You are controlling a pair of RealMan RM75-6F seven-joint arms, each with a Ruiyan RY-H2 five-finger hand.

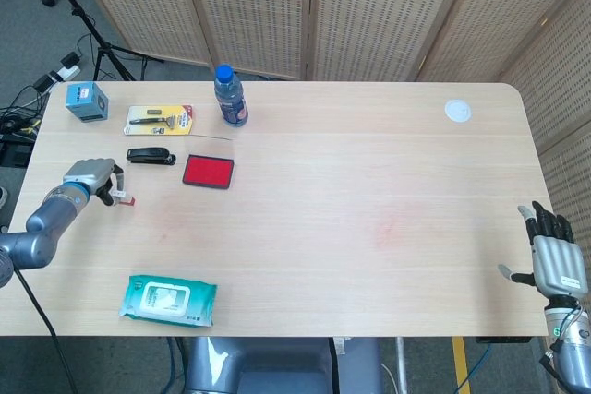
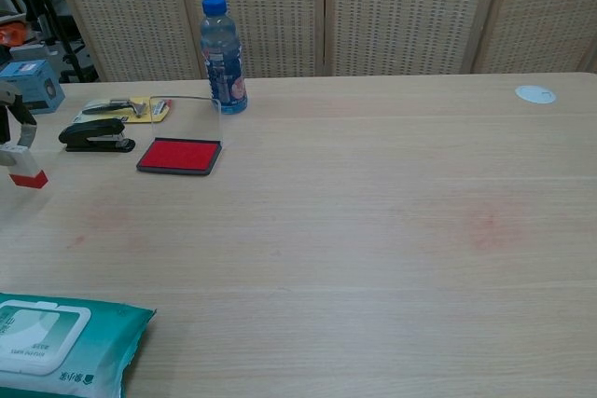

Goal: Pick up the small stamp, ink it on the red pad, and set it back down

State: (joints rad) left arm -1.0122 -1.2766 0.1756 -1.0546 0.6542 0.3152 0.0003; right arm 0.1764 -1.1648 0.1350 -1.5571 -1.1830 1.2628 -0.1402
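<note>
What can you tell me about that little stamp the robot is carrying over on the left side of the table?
The small stamp is a tiny block, whitish on top with a red base. The left hand holds it from above by its pale upper part, its dark fingers around it. It sits near the table's left edge, well left of the red pad, base downward. Whether the base touches the wood cannot be told.

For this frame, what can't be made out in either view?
- Small stamp in the chest view: whether it touches the table; the frame's left edge cuts off most of the left hand.
- Right hand: seen only in the head view at the bottom corner, absent from the chest view.
- Water bottle label: too small to read.
</note>
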